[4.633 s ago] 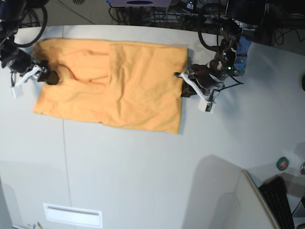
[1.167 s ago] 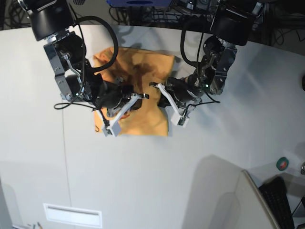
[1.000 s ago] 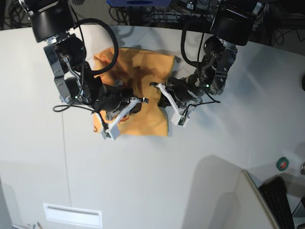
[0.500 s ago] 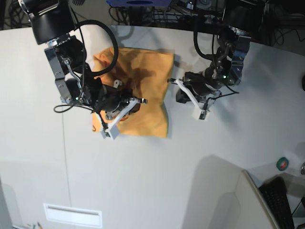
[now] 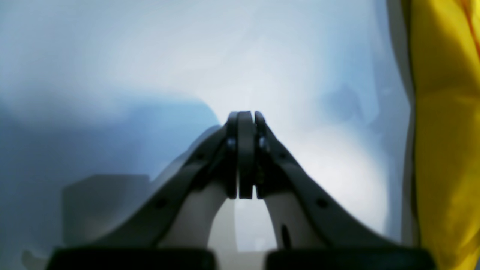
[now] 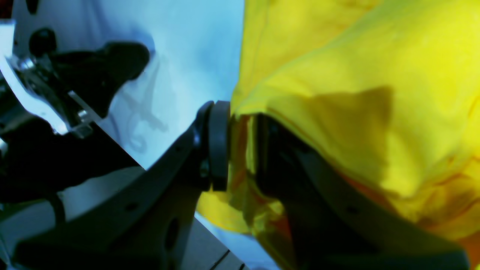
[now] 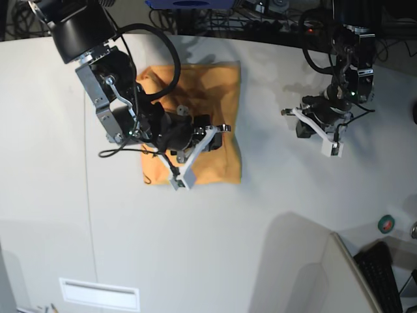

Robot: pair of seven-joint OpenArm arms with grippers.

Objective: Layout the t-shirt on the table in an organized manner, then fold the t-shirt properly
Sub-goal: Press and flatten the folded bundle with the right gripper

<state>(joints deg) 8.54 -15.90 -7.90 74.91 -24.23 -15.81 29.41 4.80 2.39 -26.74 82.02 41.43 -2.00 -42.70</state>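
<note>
Under the right claw, the t-shirt (partly hidden) bunches.

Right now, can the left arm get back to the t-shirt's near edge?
Probably yes: the left tool, shut and empty, sits off the t-shirt with only bare table between; the right tool works farther along.

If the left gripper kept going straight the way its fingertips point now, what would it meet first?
Probably only bare table: the left gripper, shut and empty, has the t-shirt off to its side, not ahead. Depth is unclear.
</note>
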